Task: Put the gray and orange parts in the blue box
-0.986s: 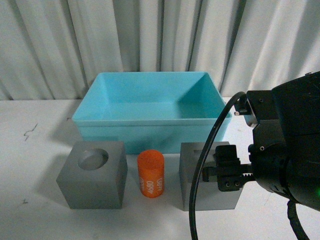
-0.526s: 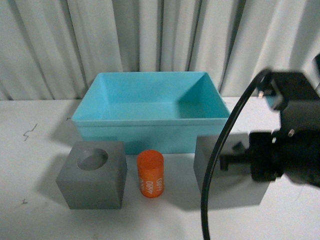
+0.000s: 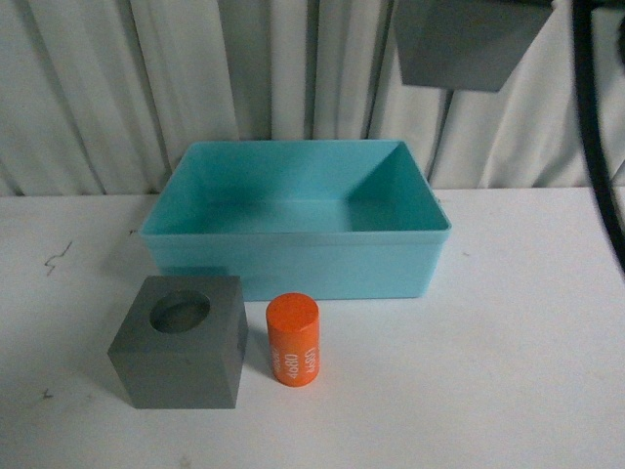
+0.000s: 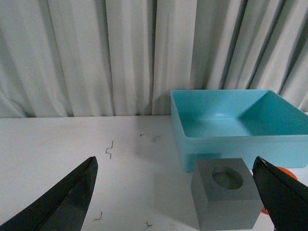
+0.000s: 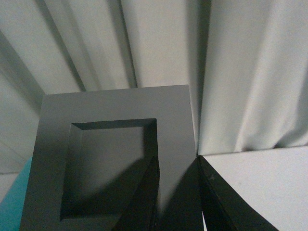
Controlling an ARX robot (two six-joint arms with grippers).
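While the left pincer point(image 4: 174, 162) hangs spread open, the round-recess gray cube point(image 3: 181, 342) and the orange cylinder point(image 3: 293, 340) stand on the table point(image 3: 508, 371) just before the blue box point(image 3: 293, 259); the right pincer point(image 5: 176, 163) clamps the square-recess gray cube point(image 3: 459, 44) high in the air.

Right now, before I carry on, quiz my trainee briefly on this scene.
1. How many parts stand on the table in front of the blue box?
2. The gray cube held by the right fingers has a recess that is: A round, B square, C missing.
3. True or false: the left fingers are shut.
Key: 1 two; 2 B; 3 false.
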